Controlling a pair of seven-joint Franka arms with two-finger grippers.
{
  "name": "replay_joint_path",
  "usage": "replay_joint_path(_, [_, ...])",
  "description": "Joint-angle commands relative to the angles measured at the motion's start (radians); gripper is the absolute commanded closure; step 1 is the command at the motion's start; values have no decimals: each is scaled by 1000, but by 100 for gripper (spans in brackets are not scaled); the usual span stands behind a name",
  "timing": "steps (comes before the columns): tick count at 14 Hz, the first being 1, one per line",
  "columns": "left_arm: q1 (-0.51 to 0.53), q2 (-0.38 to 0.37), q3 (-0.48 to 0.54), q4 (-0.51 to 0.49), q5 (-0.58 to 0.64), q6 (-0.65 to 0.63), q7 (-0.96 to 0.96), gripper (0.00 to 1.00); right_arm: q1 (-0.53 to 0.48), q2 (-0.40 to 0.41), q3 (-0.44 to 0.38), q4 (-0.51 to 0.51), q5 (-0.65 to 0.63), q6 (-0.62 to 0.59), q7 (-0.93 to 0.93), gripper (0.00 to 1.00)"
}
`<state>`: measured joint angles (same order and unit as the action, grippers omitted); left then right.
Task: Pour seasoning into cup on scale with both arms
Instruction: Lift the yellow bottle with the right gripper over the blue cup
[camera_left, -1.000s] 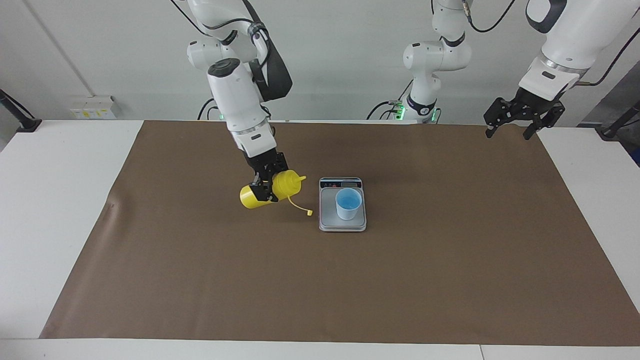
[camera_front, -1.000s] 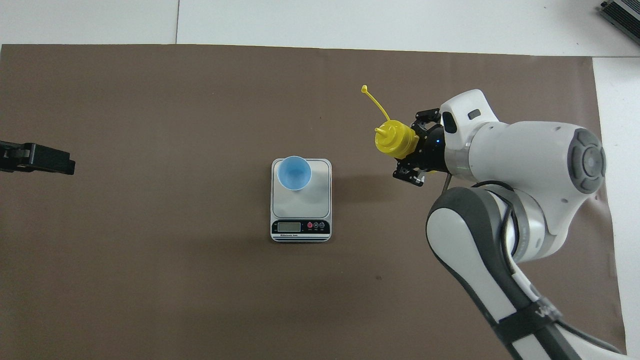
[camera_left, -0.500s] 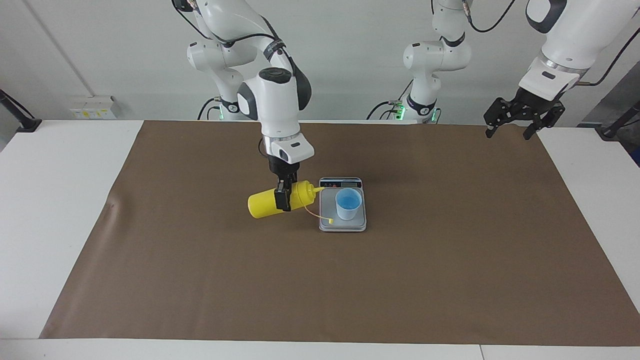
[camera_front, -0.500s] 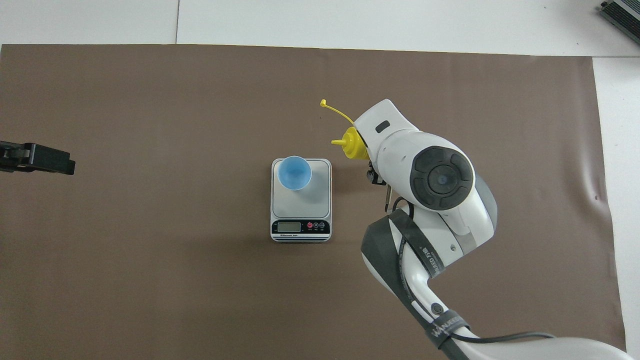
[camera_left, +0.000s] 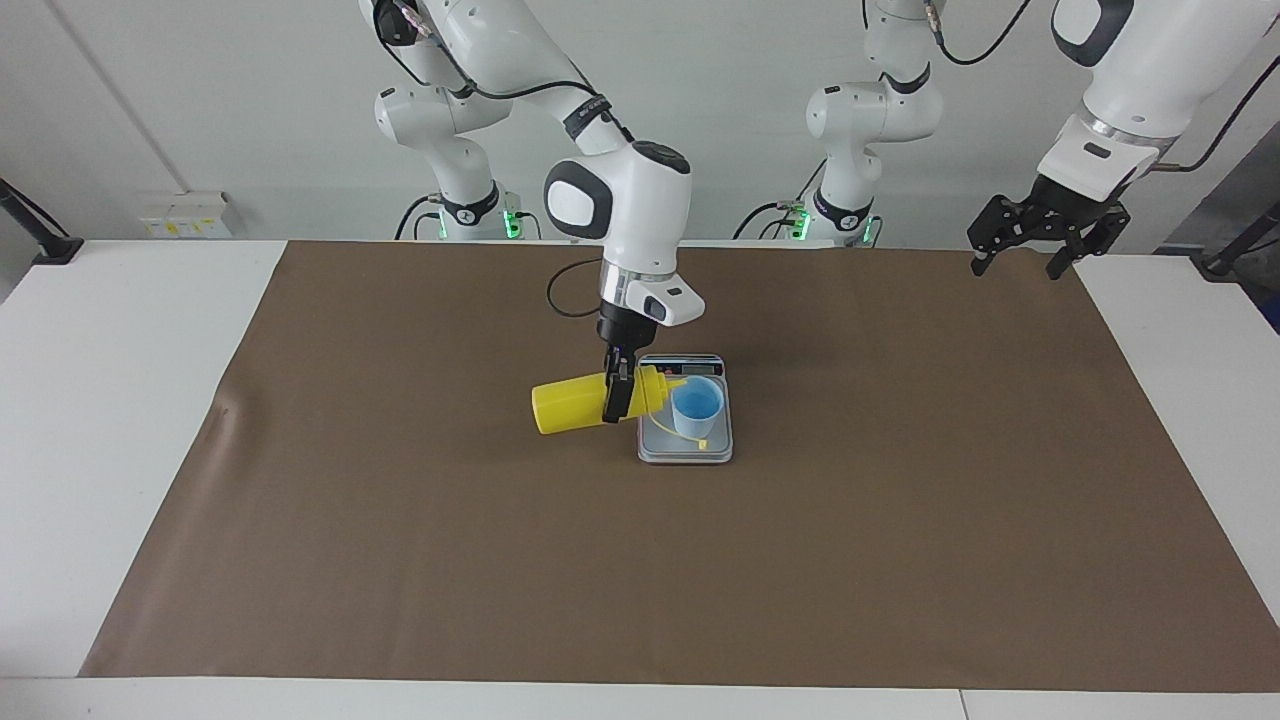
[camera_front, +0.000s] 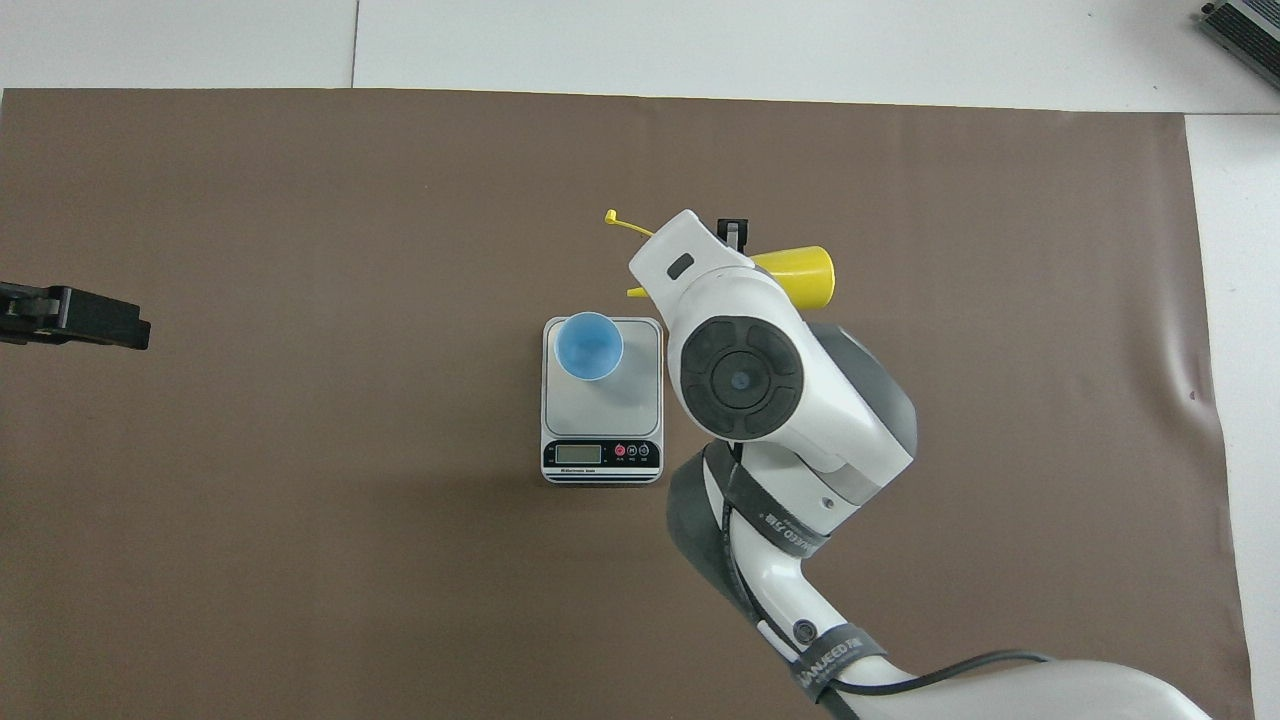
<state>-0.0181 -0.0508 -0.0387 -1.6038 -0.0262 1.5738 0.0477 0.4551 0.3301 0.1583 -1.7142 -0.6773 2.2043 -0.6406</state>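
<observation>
Now tipping the bottle (camera_left: 570, 403) toward the cup (camera_left: 696, 408).
Right gripper (camera_left: 614, 396) clamps its soft, light, squeezable middle beside the cup; left gripper (camera_left: 1030, 243) waits open.

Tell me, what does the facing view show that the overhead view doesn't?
Only the facing view shows the right gripper shut on the yellow bottle, tipped sideways with its nozzle at the cup's rim, and the waiting left gripper, open, whole. Only the overhead view shows the scale's display and buttons face on; there the right arm hides the grip. Both show the blue cup on the scale and the brown mat.
</observation>
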Motion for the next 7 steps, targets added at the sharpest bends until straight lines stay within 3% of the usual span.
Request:
replay_joint_path(1, [12, -17, -4, -13, -6, -9, 14, 0, 45, 61, 0, 74, -150, -75, 39, 100])
replay_joint_path(7, [12, -17, -4, -13, -6, -9, 14, 0, 77, 86, 0, 61, -358, -155, 65, 100])
